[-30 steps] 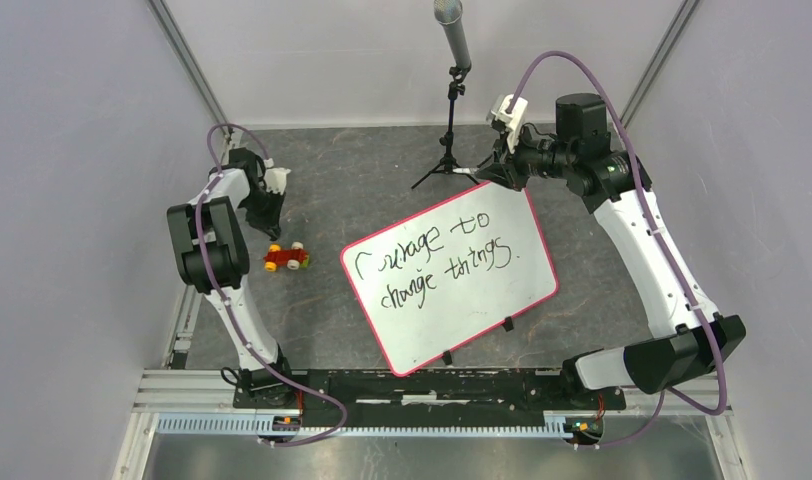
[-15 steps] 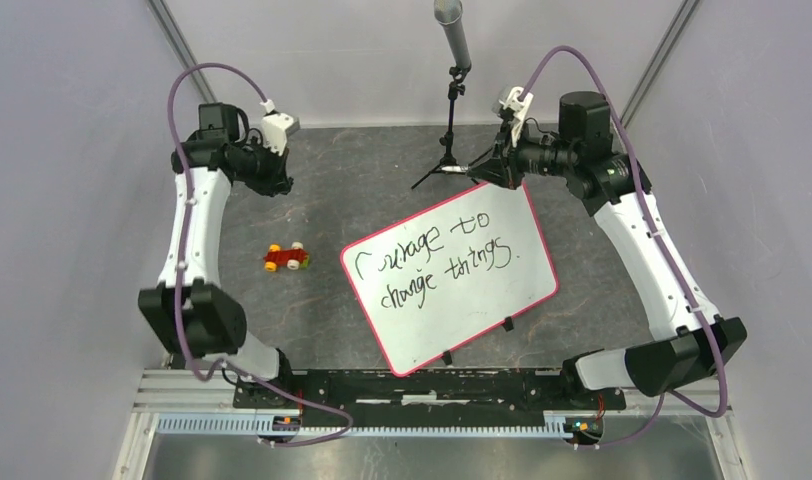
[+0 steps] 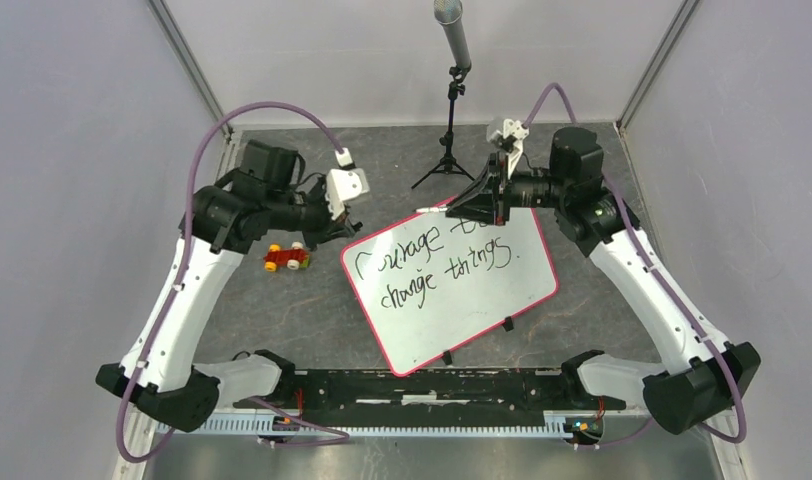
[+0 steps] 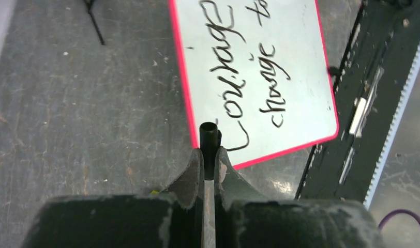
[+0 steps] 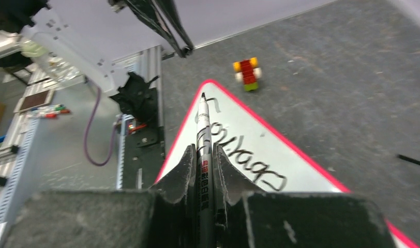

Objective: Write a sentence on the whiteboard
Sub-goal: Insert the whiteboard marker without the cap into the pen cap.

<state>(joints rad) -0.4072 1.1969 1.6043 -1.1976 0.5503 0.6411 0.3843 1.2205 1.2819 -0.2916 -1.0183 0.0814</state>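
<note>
Capping next, most likely, judging by the finished script. Line up the short black cap (image 4: 208,135), pinched tight in the closed left gripper (image 4: 209,155) and poking open-mouthed past the fingertips, with the tip of the marker (image 5: 202,121), clamped lengthwise in the closed right gripper (image 5: 204,153). Bring both onto one axis first, then press together slowly. Avoid a skewed push, apt to lever either piece loose.

Just beyond the left fingertips and below the cap: the pink-rimmed whiteboard (image 4: 306,67), with the sentence (image 4: 229,82), "courage to change things", running away across it. Just past the marker tip: the board's rounded corner. Farther out: a toy car (image 5: 247,74).
</note>
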